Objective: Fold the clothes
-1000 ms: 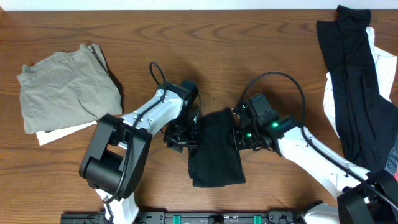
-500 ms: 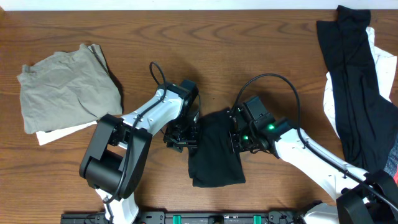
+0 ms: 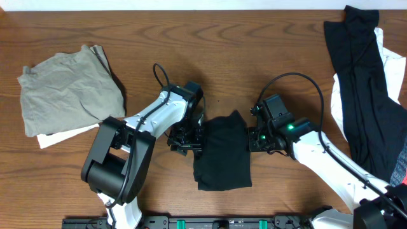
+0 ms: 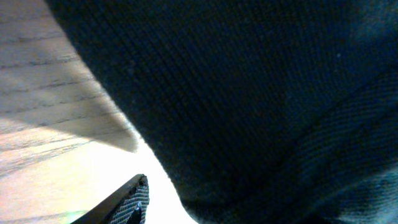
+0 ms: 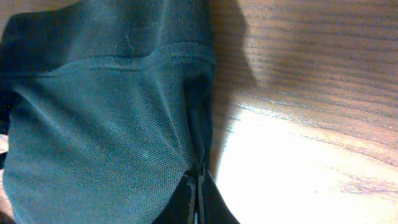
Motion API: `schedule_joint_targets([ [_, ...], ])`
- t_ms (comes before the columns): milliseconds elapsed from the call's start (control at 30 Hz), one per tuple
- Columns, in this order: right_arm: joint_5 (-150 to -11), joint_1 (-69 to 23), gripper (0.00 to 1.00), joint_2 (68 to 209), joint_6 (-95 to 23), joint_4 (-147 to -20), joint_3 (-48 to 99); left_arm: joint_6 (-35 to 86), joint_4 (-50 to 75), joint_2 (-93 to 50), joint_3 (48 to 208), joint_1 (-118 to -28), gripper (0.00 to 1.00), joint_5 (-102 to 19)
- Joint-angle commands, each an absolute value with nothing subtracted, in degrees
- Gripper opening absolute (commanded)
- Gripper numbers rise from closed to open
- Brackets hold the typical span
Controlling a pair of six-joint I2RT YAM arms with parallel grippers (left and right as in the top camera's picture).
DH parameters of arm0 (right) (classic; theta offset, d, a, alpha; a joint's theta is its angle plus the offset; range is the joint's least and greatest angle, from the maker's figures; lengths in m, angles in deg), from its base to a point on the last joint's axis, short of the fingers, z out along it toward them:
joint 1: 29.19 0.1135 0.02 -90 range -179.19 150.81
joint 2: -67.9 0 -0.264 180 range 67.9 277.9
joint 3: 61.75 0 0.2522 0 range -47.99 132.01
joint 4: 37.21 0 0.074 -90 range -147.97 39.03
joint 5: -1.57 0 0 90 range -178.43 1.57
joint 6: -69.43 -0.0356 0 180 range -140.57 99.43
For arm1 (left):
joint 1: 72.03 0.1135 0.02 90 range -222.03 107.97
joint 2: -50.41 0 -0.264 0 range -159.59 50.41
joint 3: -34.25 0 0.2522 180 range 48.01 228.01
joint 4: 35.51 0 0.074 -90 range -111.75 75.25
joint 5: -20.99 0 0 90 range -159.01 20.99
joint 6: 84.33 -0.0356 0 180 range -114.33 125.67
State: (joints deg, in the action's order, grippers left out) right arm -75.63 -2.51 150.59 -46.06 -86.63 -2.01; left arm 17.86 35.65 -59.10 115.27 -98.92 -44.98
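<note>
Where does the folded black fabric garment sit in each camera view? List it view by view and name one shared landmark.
Overhead: the folded black fabric garment lies at lower centre.
Left wrist: it fills the top and right of the frame.
Right wrist: it covers the left half, its edge pinched in the right claw at the bottom.
Shared landmark: the brown wooden table, bare beside the garment in every view.

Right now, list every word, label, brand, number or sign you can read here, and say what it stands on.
None: no word, number, brand or sign can be read in any view.
The black folded garment shows no print or tag.
The olive-grey garment and the black clothes at the right are plain.
The right arm carries green lights only, no lettering.
</note>
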Motion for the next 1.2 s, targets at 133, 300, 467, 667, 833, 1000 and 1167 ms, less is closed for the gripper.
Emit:
schedule_joint_targets([
  [133,-77.51,-2.88,0.06,158.0,-47.59,-86.85,-2.26,18.36,35.85,-59.58,115.73,-98.73,0.55,-44.63],
  [300,-77.49,-2.86,0.09,162.53,-47.59,-86.72,-2.26,18.36,35.87,-59.58,115.73,-98.73,0.55,-44.63],
  [467,-77.79,-3.04,0.08,162.05,-47.05,-86.82,-2.23,18.36,36.55,-59.52,115.73,-98.68,0.55,-44.63],
  [667,-79.96,-4.17,0.07,155.91,-44.84,-92.42,-0.33,18.4,37.6,-56.7,115.76,-96.39,0.55,-44.6],
  [833,-81.51,-4.08,0.04,147.29,-40.8,-93.56,1.94,18.36,37.08,-50.08,115.76,-93.46,0.55,-44.63],
  [1000,-80.96,-4.04,0.09,144.69,-38.87,-91.66,1.99,20.39,35.76,-45.97,115.73,-92.67,0.56,-46.33],
  [1167,-76.22,-3.54,0.09,150.66,-36.8,-89.19,1.96,25.66,35.59,-46.29,115.23,-92.67,0.56,-48.28],
])
